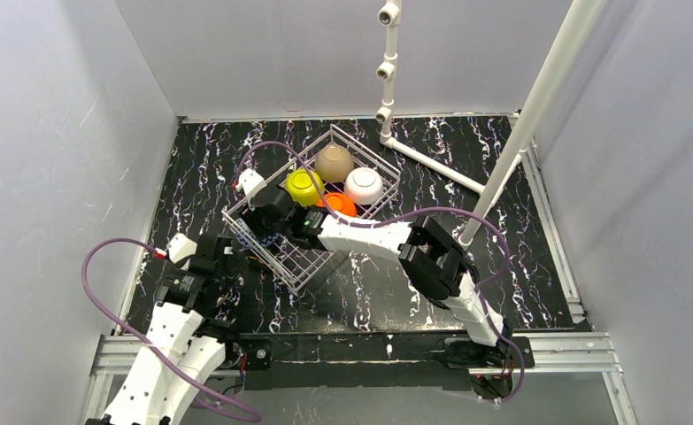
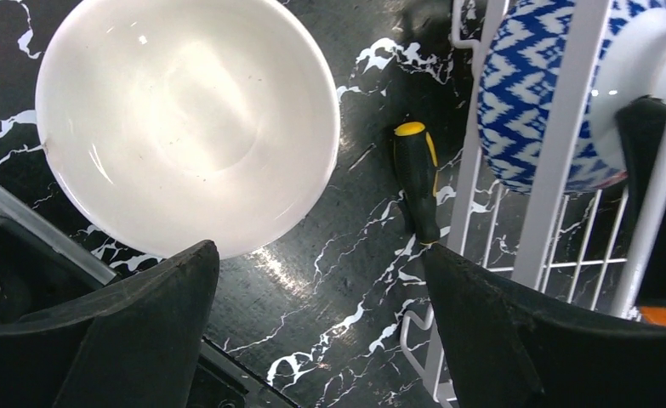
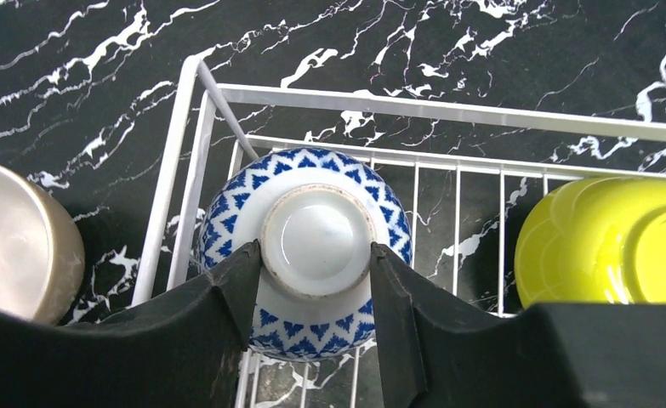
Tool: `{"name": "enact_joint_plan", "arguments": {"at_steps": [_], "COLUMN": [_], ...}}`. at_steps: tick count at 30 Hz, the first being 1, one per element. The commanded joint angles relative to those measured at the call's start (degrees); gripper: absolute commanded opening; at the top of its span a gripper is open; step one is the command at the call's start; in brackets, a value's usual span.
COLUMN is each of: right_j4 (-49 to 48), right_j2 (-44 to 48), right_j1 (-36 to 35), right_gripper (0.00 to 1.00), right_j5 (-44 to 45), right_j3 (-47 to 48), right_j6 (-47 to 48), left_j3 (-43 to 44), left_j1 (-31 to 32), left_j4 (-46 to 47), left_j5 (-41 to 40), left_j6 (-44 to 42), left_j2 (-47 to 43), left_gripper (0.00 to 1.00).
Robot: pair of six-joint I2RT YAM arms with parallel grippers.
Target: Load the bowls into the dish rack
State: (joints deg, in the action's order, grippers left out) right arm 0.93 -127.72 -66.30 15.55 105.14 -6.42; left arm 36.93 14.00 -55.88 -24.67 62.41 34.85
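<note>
- Contact shows best in the right wrist view: the right gripper [image 3: 314, 255] is clenched on the raised foot ring of a small round blue-and-white patterned bowl [image 3: 227, 212], with one black finger pressed to each side of the ring.
- We see that bowl turned with its base toward the gripper's camera, inside a corner of the rectangular silvery-white wire-grid dish rack [image 3: 431, 110]. Whether it rests on the rack's floor wires we cannot tell.
- To the right of the right gripper, also inside the rack, lies a small round yellow-green bowl [image 3: 601, 238], apart from the held one.
- To its left, outside the rack's side wire, a round, glossy beige bowl [image 3: 14, 242] stands on the black, white-veined worktop [image 3: 74, 76].
- The left gripper [image 2: 319, 253] is released, its two fingers spread wide with nothing between them, hovering over the worktop.
- Ahead and to the left of the left gripper we see the beige bowl upright, mouth up. Ahead and to its right are the rack's wires, with the patterned bowl behind them.
- Straight ahead of the left gripper, a short black bar with a yellow tip [image 2: 418, 187] lies on the worktop just beside the rack.
- From above, beyond the right gripper, a tan bowl [image 1: 334, 163], a white bowl [image 1: 364, 185] and an orange bowl [image 1: 341, 204] sit in the rack.
</note>
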Motion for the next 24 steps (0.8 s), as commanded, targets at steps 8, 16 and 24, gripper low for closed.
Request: {"name": "enact_joint_plan", "arguments": {"at_steps": [8,16,24], "right_j4": [2.75,3.18,5.26], "right_j2": [4.47,4.26,7.16], "right_j1": [2.09,2.08,2.19], "right_gripper": [0.51,0.58,0.8], "right_j5": [9.91,-0.14,-4.11], "right_j3": [-3.09,-4.34,-3.89], "right_j6": [11.31,12.93,8.47], "left_j3": [-2.6,-2.47,-2.05], "left_j1": [-0.29,-0.34,-0.29], "left_j4": [-3.21,-2.75,-2.7], "left_j5": [-2.88,-3.08,-3.19], "left_j6": [3.6,3.26,2.37], "left_j2": [4.37,3.12,1.55], "left_gripper": [0.88,0.86,0.86]}}
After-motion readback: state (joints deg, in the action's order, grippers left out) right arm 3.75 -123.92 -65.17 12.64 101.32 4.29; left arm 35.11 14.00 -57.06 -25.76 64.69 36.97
